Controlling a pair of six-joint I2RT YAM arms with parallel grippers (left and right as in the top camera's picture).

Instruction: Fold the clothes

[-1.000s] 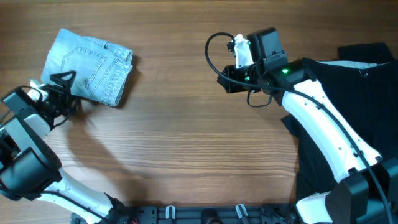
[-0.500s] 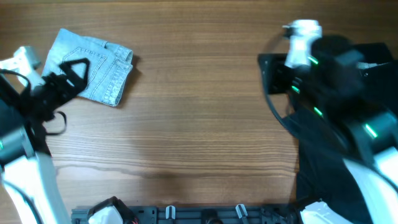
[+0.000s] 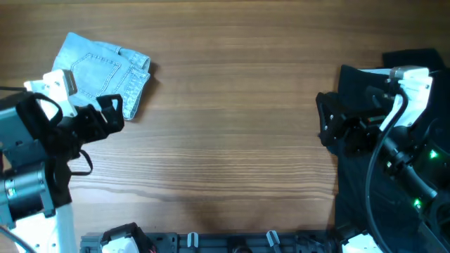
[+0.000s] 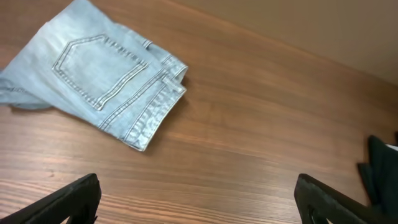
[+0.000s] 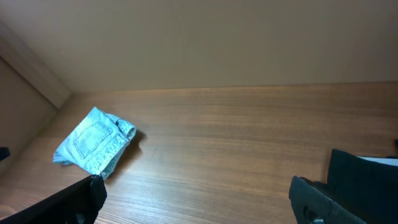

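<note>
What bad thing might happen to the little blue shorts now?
The blue shorts lie folded well below the left hand, which is open; a careless swing down might knock the fold apart. The right hand, also open, is high above the table, well clear of the black clothes.

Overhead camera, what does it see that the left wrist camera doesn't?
Only overhead: the right gripper and the full spread of black clothes; the left wrist catches just a dark sliver at its right edge. Only left wrist: the beige wall behind the wooden table. Both: the folded denim shorts lying on that table, and the left gripper, open and holding nothing.
</note>
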